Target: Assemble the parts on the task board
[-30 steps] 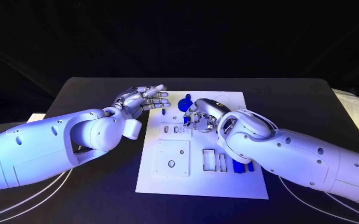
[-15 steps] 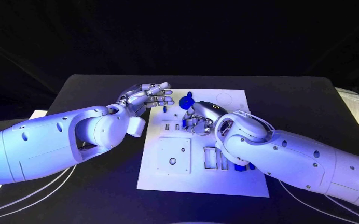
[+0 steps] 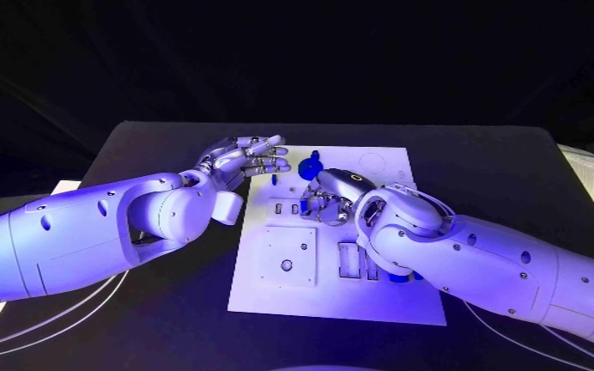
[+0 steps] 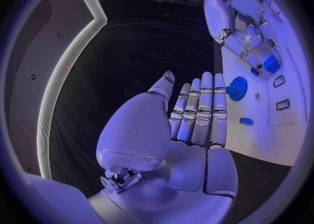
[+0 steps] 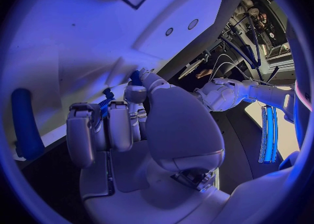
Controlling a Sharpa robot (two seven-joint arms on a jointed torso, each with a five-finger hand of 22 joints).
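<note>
The task board (image 3: 372, 302) is a white plate in the middle of the black table (image 3: 495, 156), and it carries several rectangular recesses. In the near part of the board two long slots (image 3: 355, 262) lie side by side, and one blue part (image 3: 397, 277) sits just beside them, half covered by the right arm. A square plate with a round hole (image 3: 286, 255) lies to the left of these slots. Two small slots (image 3: 285, 209) are seen farther up, and near the far edge of the board a round blue part like a gear (image 3: 310, 166) stands. The left hand (image 3: 243, 161) is over the left edge of the board, near the gear but not touching it; its fingers are stretched and lie together, the thumb is apart from them, and it holds nothing. The right hand (image 3: 332, 192) is low over the middle of the board with its fingers curled down. In the right wrist view the fingertips (image 5: 134, 94) of the right hand (image 5: 141, 130) are closed around a small blue part (image 5: 107, 101), which the head view shows partly between the fingertips. This view also shows a long blue part (image 5: 27, 124) lying on the board beside the hand. The left wrist view shows the left hand (image 4: 190, 124) flat and empty, the gear (image 4: 237, 88) just beyond its fingertips, and a small blue piece (image 4: 246, 121) lying on the board near it.
</note>
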